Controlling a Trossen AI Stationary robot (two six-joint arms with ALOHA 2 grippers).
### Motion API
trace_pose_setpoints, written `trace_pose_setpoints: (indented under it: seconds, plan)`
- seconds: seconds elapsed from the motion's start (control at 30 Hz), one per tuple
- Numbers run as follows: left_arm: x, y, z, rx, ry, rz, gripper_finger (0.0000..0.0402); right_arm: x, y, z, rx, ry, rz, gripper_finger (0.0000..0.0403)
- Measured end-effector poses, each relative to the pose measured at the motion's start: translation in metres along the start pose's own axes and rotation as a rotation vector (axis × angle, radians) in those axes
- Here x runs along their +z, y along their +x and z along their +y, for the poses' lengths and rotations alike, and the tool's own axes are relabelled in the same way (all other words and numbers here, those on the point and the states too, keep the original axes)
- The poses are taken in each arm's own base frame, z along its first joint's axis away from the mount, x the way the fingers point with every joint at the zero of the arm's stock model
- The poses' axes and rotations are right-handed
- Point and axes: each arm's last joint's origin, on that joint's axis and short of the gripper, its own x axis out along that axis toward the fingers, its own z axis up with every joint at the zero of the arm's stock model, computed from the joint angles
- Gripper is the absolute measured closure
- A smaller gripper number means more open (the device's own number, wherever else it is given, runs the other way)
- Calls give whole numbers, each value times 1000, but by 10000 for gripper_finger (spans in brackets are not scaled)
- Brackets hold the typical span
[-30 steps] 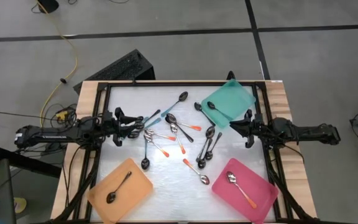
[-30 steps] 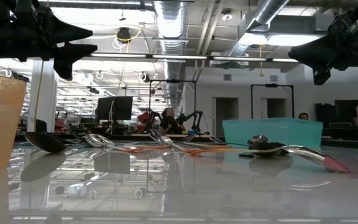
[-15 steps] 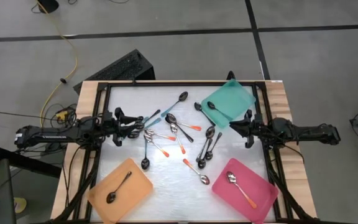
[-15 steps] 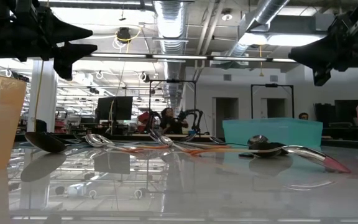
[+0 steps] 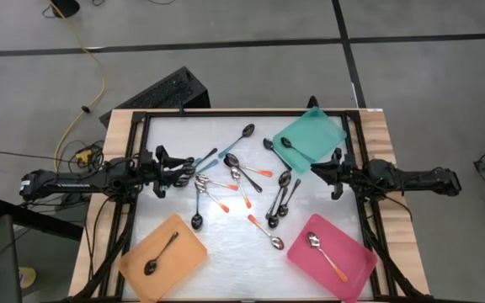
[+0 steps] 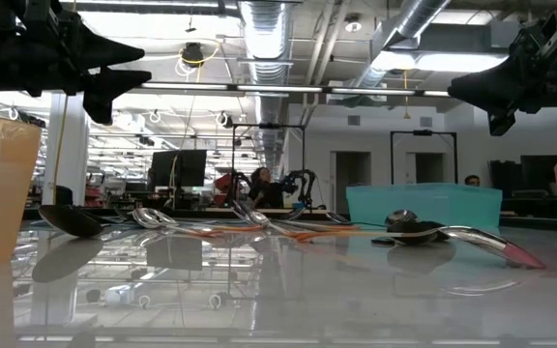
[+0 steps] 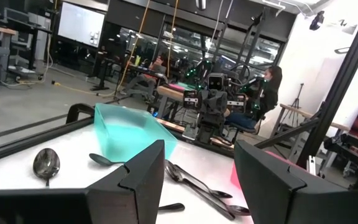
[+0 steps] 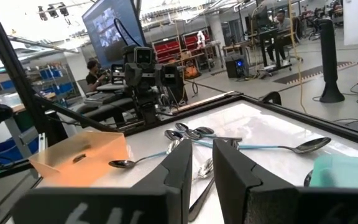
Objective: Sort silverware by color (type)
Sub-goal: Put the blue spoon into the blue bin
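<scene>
1. The left gripper (image 5: 194, 166) is held above the table (image 5: 226, 231) at 9 o'clock; its fingers (image 7: 138, 180) are seen spread apart with nothing between them.
2. The right gripper (image 5: 317, 171) is held at 3 o'clock, clear of the surface; its fingers (image 8: 176, 168) are set with a narrow gap between them, and nothing is gripped.
3. Most of the silverware (image 5: 238, 181) is found loose at the table's centre, between the two grippers, in overlapping clusters.
4. A dark-handled spoon (image 5: 160, 254) is seen lying in the orange tray (image 5: 188, 261) at 7 o'clock.
5. An orange-handled spoon (image 5: 325, 255) is seen lying in the pink tray (image 5: 356, 261) at 5 o'clock.
6. One spoon (image 5: 293, 150) is laid in the teal tray (image 5: 322, 130) at 1 o'clock.
7. A person (image 7: 270, 87) is seen seated in the room beyond the table.
</scene>
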Motion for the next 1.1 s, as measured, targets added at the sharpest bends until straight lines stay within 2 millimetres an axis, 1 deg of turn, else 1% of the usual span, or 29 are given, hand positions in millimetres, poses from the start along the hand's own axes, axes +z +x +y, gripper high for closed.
trace_pose_setpoints:
  seconds: [1.1]
  plan:
    - [-5,0,2,16,6,50,225,-2,0,-1,-6,-1,22,322]
